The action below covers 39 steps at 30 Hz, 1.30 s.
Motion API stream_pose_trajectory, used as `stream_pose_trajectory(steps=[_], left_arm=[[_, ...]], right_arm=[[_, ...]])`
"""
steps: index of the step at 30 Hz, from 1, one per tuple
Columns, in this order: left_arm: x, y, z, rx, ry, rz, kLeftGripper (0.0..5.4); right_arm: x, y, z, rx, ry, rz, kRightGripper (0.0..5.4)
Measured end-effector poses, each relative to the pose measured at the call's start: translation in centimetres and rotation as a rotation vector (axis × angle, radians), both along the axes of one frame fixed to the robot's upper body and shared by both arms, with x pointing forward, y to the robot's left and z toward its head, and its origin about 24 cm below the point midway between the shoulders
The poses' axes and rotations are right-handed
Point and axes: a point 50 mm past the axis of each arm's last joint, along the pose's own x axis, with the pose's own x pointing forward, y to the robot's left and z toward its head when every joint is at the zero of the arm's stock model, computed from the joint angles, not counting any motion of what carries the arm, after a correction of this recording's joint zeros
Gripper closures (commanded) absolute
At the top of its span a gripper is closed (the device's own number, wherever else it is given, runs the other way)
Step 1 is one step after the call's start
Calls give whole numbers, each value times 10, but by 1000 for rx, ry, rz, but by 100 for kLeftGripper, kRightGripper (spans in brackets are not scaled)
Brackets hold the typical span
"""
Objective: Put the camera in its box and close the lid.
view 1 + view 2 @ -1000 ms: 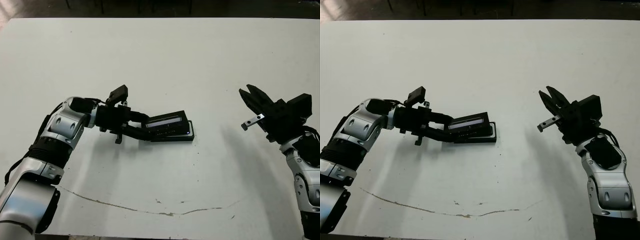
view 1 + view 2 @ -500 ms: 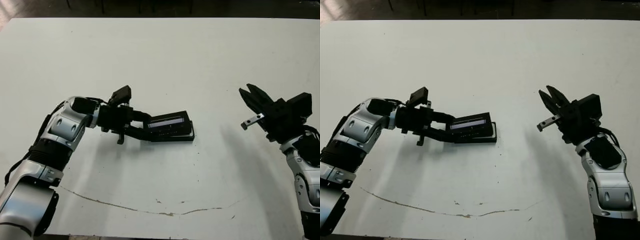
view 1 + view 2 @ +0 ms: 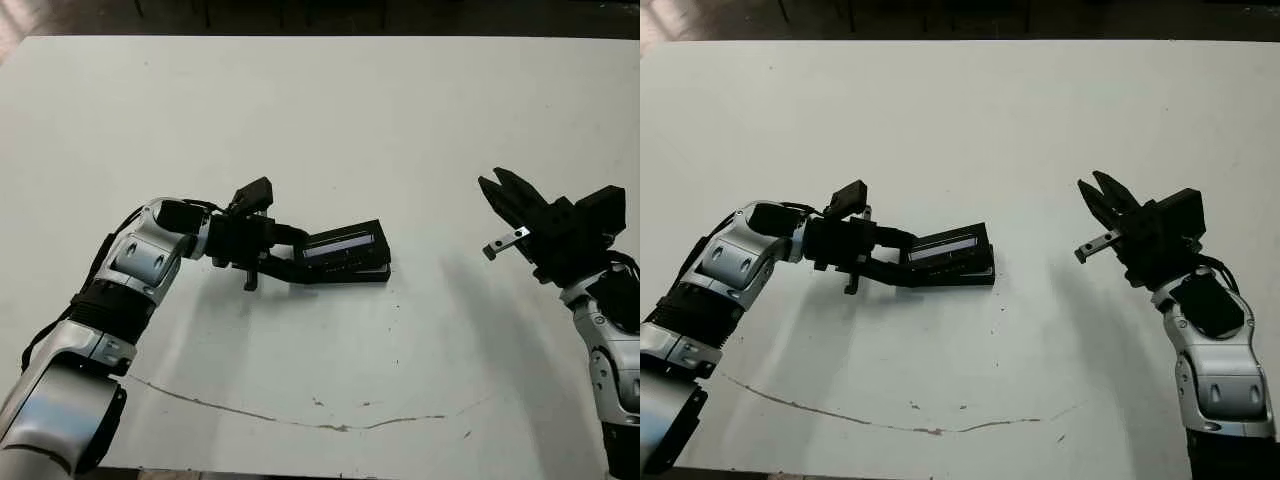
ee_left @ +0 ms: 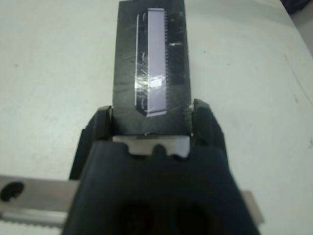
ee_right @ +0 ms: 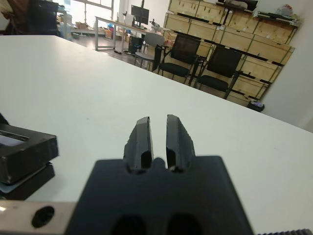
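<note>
1. The left hand (image 3: 292, 258) is clamped on the near end of the lid (image 3: 343, 249), pale strip up, tilted over the box (image 3: 372, 272) just beyond its fingertips
2. The camera is not visible (presumably already inside the box, under the lid)
3. Left to do: seat the lid flat and let go
4. The right hand (image 3: 500, 193), fingers nearly together and empty, hovers above the surface (image 3: 320, 110), well apart from the box

Silver-grey jointed shells on both arms, black at the joints and wrists. Black cables looping along the left arm (image 3: 150, 255). 2 black tapered fingers per gripper; small silver bracket beside the right gripper (image 3: 508, 197).
</note>
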Motion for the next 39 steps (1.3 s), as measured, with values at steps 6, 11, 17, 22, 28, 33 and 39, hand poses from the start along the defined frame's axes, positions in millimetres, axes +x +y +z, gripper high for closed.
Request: stream_pose_trajectory(steps=[6,11,17,22,28,33,39], left_arm=[[1,-1,-2,-3,0,-3,394],[3,-3,-3,-6,4,-9,394],[4,-5,-4,-12,8,-18,394],[6,-8,-2,-5,7,-26,394],[9,-13,2,53,-16,-62,394],[10,-15,4,83,-26,-75,394],[10,-17,5,110,-51,-89,394]], right_arm=[[0,-1,0,6,-4,20,540],[-1,-1,1,9,-5,27,540],[-1,-1,1,9,-5,32,540],[-1,-2,1,9,-5,33,540],[-1,-3,3,-2,-11,32,540],[-2,-4,5,1,-17,33,540],[-2,-4,6,10,-16,38,540]])
